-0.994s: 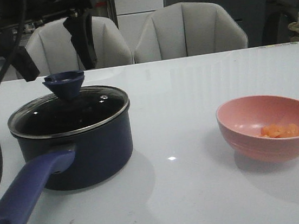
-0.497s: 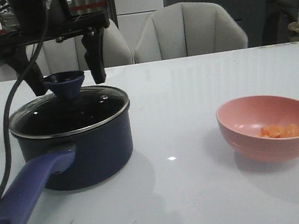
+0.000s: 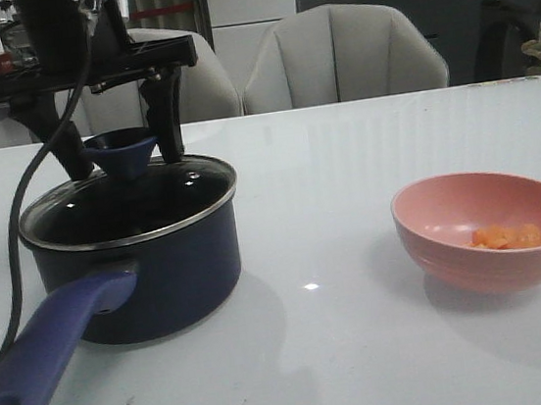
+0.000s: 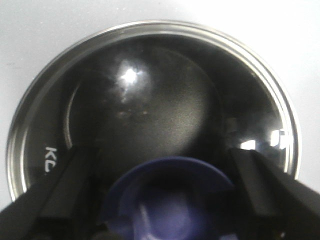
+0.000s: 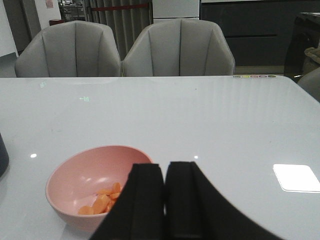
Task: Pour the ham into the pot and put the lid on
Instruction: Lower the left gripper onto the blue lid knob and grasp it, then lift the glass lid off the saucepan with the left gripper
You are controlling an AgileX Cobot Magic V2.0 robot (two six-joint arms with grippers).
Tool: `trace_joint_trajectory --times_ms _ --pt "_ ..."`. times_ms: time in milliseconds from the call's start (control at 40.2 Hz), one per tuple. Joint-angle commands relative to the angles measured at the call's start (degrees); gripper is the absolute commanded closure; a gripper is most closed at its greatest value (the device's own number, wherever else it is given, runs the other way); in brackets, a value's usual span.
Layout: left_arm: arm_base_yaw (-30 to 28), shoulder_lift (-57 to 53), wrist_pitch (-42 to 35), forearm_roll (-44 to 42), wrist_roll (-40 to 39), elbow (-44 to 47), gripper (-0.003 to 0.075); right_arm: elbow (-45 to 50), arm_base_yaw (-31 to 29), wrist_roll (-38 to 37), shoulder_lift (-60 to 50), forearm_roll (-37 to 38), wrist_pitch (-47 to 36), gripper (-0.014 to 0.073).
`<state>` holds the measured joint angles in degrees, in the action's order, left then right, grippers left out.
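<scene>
My left gripper (image 3: 118, 150) stands open astride the lid (image 3: 129, 205) knob (image 3: 122, 152). I should centre, then squeeze evenly. My right gripper (image 5: 165, 175) is closed, empty.

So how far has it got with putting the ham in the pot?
Nothing is poured: the ham sits in the pink bowl, and the lid covers the pot. The left gripper straddles its knob, fingers open. Uncovering, pouring and re-covering remain.
</scene>
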<state>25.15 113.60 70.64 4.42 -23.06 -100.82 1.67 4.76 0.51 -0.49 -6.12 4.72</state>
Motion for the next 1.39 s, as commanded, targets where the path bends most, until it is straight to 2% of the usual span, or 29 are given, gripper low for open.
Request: trace_joint_trajectory --times_ms 0,124,273,746,1069,1367 --pt "0.5 -1.6 1.3 2.9 -0.6 -1.1 0.0315 0.4 -0.3 0.1 -1.2 0.7 -4.7 0.0442" --pt "0.5 -1.6 1.5 2.9 -0.6 -1.7 0.0381 0.4 -0.3 0.1 -1.2 0.7 -4.7 0.0442" --pt "0.5 -1.7 1.7 2.9 -0.6 -1.7 0.0416 0.4 -0.3 0.1 -1.2 0.7 -4.7 0.0442" --pt "0.5 -2.0 3.0 2.7 -0.4 -8.4 0.0418 0.4 -0.3 0.1 -1.2 0.7 -4.7 0.0442" --pt "0.5 -2.6 3.0 0.5 -0.2 -8.6 0.0418 0.4 -0.3 0.1 -1.2 0.7 -4.7 0.0442" --pt "-0.9 -5.1 3.0 -0.6 4.4 -8.6 0.0417 0.4 -0.3 0.1 -1.2 0.7 -4.7 0.0442"
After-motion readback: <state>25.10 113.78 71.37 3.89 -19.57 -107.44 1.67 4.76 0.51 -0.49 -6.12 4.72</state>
